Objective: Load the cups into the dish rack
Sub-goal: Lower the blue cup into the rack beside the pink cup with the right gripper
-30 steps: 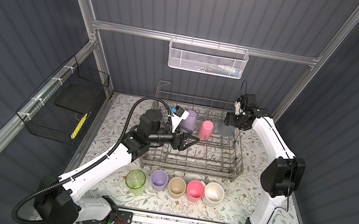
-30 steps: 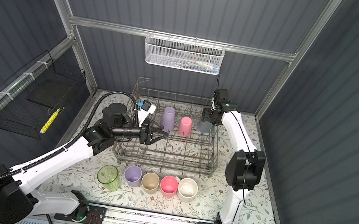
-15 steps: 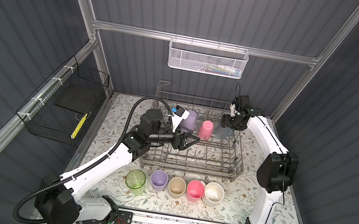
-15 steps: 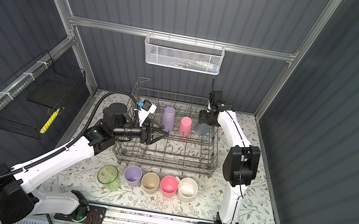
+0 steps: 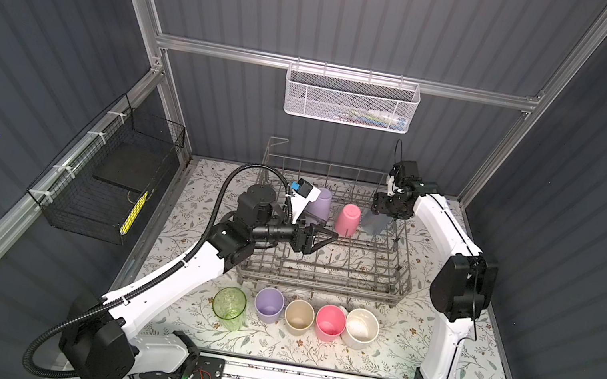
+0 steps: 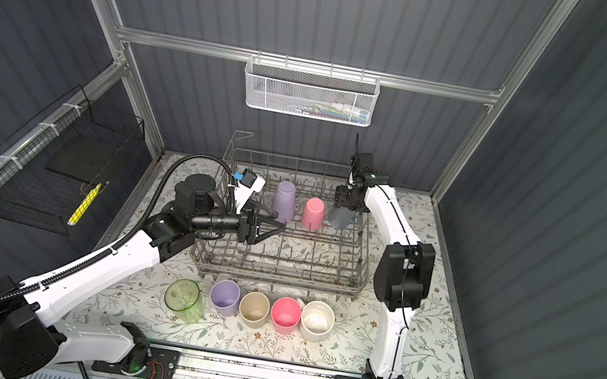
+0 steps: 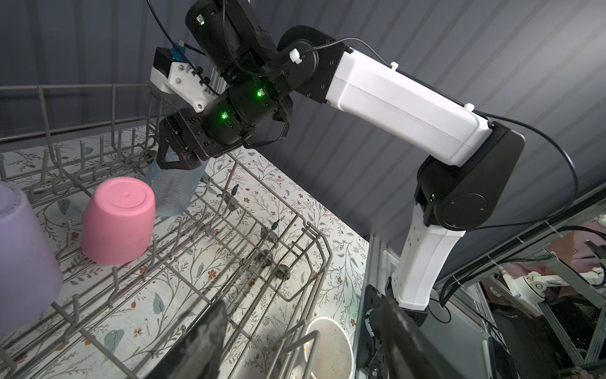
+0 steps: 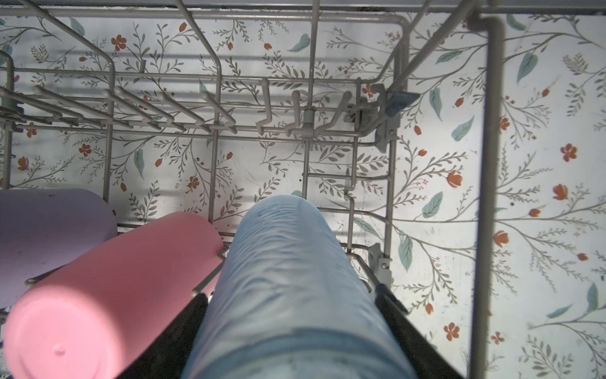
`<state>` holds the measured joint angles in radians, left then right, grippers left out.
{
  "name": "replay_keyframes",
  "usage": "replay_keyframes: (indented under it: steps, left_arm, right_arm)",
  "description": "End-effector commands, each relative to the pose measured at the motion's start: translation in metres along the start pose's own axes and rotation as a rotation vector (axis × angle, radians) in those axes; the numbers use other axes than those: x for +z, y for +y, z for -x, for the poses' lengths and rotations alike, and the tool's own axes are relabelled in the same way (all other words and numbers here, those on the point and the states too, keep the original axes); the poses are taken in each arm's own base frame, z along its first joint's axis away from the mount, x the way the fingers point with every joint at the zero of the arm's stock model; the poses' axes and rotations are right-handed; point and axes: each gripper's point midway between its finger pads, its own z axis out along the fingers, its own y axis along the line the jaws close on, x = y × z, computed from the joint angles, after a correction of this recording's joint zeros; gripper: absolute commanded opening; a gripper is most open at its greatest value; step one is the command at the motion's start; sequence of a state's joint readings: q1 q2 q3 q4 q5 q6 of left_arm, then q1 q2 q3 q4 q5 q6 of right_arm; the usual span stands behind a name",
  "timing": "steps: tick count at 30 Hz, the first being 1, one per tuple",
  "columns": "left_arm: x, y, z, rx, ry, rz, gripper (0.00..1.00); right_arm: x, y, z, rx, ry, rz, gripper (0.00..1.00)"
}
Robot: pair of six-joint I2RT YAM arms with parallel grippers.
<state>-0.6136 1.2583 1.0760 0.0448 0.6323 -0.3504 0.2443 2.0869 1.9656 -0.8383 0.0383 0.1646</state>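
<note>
Blue cup point(image 5: 373, 225) is hanging mouth-down in rack point(image 5: 402, 275), back row.
Your right gripper point(image 5: 380, 217) is clamping its base, just beside pink cup point(image 5: 348, 219); your left gripper point(image 5: 326, 240) is hovering over rack, jaws wide, empty.

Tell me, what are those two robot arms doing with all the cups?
They are loading cups into the dish rack. The right gripper holds a clear blue cup upside down at the back of the rack. Beside it are a pink cup and a lilac cup, already in there upside down. The left gripper is open and empty above the rack. A row of five cups waits on the table in front.
</note>
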Motion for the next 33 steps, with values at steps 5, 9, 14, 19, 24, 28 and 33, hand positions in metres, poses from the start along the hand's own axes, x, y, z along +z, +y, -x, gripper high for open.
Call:
replay_keyframes:
  steps: [5, 9, 14, 19, 24, 28, 33]
  left_arm:
    - [0.002, 0.001, -0.001, 0.008, 0.011, -0.013, 0.73]
    - [0.003, 0.002, -0.002, 0.007, 0.013, -0.013, 0.73]
    - [0.003, 0.002, -0.002, 0.006, 0.014, -0.014, 0.73]
    - [0.003, 0.002, -0.002, 0.005, 0.015, -0.014, 0.73]
    - [0.003, 0.002, -0.002, 0.003, 0.015, -0.014, 0.73]
    - [0.003, 0.002, -0.002, 0.005, 0.015, -0.015, 0.73]
    - [0.002, 0.001, 0.000, 0.008, 0.011, -0.016, 0.73]
  right_arm:
    - [-0.001, 0.001, 0.008, 0.006, -0.020, -0.019, 0.50]
    - [-0.002, 0.001, 0.009, 0.010, -0.024, -0.019, 0.61]
    - [-0.005, 0.004, 0.010, 0.010, -0.026, -0.011, 0.72]
    - [-0.006, 0.006, 0.011, 0.012, -0.029, 0.000, 0.78]
    - [-0.005, 0.006, 0.010, 0.012, -0.025, 0.000, 0.82]
    - [-0.007, 0.006, 0.011, 0.012, -0.029, 0.000, 0.84]
    - [-0.024, 0.007, 0.019, 0.021, -0.067, 0.014, 0.86]
